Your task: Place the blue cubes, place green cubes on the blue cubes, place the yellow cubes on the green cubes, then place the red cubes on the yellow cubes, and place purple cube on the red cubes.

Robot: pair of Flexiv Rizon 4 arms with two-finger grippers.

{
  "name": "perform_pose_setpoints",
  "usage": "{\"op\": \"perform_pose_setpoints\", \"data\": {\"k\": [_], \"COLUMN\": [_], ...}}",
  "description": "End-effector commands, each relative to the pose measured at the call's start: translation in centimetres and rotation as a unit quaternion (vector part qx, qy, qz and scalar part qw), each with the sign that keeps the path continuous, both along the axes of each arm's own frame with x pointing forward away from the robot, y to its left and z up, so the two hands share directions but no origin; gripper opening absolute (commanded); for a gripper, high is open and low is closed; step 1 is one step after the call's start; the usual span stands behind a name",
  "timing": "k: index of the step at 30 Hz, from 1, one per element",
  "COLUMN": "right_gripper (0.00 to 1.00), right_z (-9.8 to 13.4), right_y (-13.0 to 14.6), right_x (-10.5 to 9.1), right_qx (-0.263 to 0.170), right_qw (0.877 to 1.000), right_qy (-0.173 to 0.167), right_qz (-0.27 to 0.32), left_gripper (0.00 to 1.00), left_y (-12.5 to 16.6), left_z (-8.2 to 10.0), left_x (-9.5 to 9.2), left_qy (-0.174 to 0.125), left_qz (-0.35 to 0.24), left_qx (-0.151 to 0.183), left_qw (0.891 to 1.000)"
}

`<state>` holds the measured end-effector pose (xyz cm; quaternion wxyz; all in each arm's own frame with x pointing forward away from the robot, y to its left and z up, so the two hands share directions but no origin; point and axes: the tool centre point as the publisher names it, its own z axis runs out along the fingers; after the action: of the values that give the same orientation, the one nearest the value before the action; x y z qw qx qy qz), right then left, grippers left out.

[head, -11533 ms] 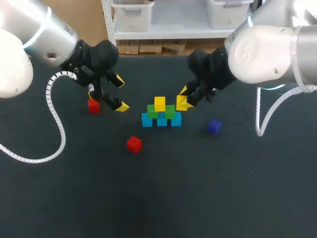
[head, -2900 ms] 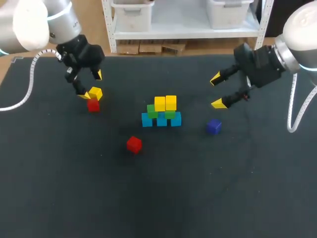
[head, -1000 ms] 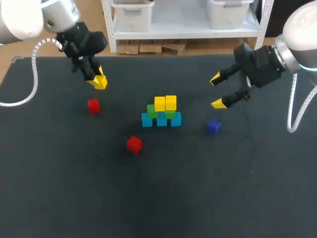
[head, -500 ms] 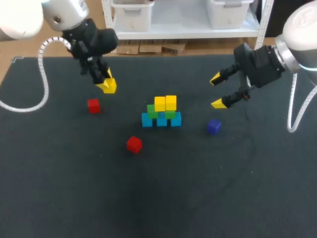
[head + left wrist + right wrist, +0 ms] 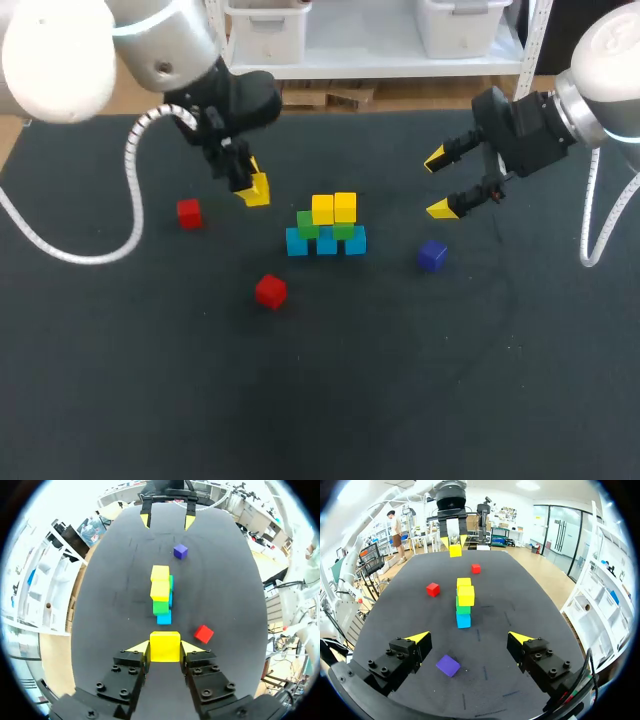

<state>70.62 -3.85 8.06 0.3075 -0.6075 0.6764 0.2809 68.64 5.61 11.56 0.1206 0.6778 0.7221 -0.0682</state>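
Closing in on the stack now: the left end effector (image 5: 253, 188) has its fingers pinched onto a yellow cube (image 5: 164, 645), gripped from two sides and carried clear of the surface (image 5: 350, 390). The grip looks square and centred, which should help it set down flat.

Just ahead of it is the stack (image 5: 326, 228): blue cubes (image 5: 326, 243) in a row on the bottom, green cubes (image 5: 343, 229) on those, and two yellows (image 5: 334, 208) already on top. With the left green still largely bare on its outer side, this extra yellow will probably go there.

Out wide, the right end effector (image 5: 441, 184) is spread fully open with nothing in it, parked beside the stack near the purple cube (image 5: 432, 256), probably keeping out of the left arm's way. Two red cubes (image 5: 270, 291) sit loose on the surface, untouched, so the red and purple layers are yet to come.

Against half a second ago, the left arm has swung from near the far red cube toward the stack; the right arm hasn't budged.
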Motion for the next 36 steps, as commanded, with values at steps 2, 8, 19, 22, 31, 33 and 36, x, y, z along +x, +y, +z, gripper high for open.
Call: {"op": "perform_pose_setpoints", "data": {"k": [2,8,19,22,31,33,36], "right_gripper": [1.0,1.0,1.0,1.0,1.0,1.0,1.0], "right_z": [-0.1,-0.1,-0.1,-0.1,-0.1,-0.1,-0.1], "right_y": [0.0,0.0,0.0,0.0,0.0,0.0,0.0], "right_x": [0.1,0.1,0.1,0.1,0.1,0.1,0.1], "right_qx": [0.001,0.001,0.001,0.001,0.001,0.001,0.001], "right_qw": [1.0,1.0,1.0,1.0,1.0,1.0,1.0], "right_qy": [0.0,0.0,0.0,0.0,0.0,0.0,0.0], "right_qz": [0.001,0.001,0.001,0.001,0.001,0.001,0.001], "left_gripper": [0.0,0.0,0.0,0.0,0.0,0.0,0.0], "left_y": [-0.6,-1.5,-2.3,-2.3,-2.9,-3.1,-3.4], "left_z": [-0.8,-1.1,-0.8,-0.8,-1.3,-1.5,-1.7], "left_x": [-0.5,-0.4,0.0,0.3,1.0,1.1,1.3], "left_qy": [-0.054,-0.047,-0.028,-0.028,-0.02,-0.019,-0.017], "left_qz": [0.02,0.01,-0.023,-0.022,-0.029,-0.031,-0.032], "left_qx": [-0.002,-0.002,0.021,0.022,0.027,0.026,0.026], "left_qw": [0.998,0.999,0.999,0.999,0.999,0.999,0.999]}}
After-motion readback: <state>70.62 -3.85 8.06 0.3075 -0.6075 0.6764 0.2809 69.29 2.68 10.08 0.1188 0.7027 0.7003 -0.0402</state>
